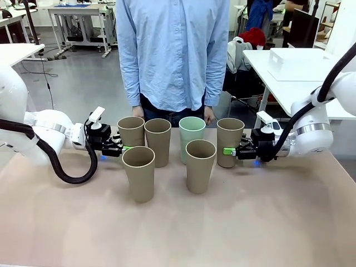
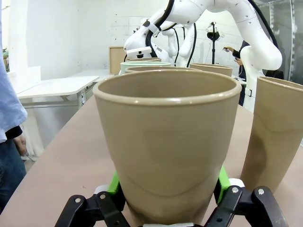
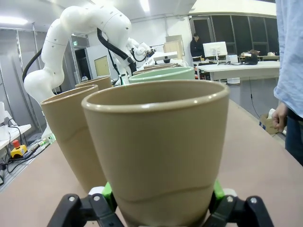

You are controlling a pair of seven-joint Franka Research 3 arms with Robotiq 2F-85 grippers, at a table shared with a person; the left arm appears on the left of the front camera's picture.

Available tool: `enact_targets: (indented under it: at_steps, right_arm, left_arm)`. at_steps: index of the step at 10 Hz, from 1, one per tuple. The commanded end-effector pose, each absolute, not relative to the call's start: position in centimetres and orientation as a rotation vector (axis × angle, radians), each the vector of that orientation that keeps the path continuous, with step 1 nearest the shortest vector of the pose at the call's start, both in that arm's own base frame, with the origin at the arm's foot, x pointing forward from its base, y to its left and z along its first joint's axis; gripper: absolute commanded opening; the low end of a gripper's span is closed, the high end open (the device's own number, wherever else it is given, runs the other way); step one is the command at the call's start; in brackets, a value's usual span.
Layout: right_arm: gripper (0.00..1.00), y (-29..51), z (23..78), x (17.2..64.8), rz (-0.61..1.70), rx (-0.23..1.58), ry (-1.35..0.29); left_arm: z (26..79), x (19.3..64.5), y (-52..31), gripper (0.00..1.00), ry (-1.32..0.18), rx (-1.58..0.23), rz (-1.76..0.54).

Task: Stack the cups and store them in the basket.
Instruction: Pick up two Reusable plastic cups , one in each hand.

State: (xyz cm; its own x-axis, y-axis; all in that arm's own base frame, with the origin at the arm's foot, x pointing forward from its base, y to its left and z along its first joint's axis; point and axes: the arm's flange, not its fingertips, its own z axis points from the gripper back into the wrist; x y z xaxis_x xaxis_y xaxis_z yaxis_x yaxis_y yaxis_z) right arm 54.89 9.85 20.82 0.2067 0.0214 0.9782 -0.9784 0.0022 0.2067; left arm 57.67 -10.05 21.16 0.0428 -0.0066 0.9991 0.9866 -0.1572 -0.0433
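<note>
Six cups [image 1: 200, 166] stand on your table [image 1: 267, 222]: five brown, and one green cup [image 1: 192, 132] at 12 o'clock. Your left gripper [image 1: 121, 148] hugs the left cup [image 1: 131, 131] at 10 o'clock, with a pad on each side. Your right gripper [image 1: 229, 151] is closed tight on the right cup [image 1: 230, 139] at 2 o'clock. A person [image 1: 172, 55] stands past them.

The light brown table [image 1: 267, 222] carries six upright, unstacked cups: a rear row of left cup [image 1: 131, 132], second cup [image 1: 158, 142], green cup [image 1: 192, 129] and right cup [image 1: 230, 139], and ahead of it a front-left cup [image 1: 139, 173] and a front-right cup [image 1: 200, 167].
</note>
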Motion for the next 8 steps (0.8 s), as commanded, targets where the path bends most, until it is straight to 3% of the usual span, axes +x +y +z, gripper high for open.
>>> enact_targets:
  at_steps: [1,8]
  right_arm:
    - [0.84,9.0,22.5,53.2,1.06,1.285,-1.072]
    - [0.84,1.4,31.1,38.0,1.067,1.227,-1.245]
  left_arm:
    - [23.2,55.8,-8.9,0.85,-1.127,-1.342,-1.304]
    - [29.2,42.3,-0.9,0.85,-1.177,-1.296,-1.442]
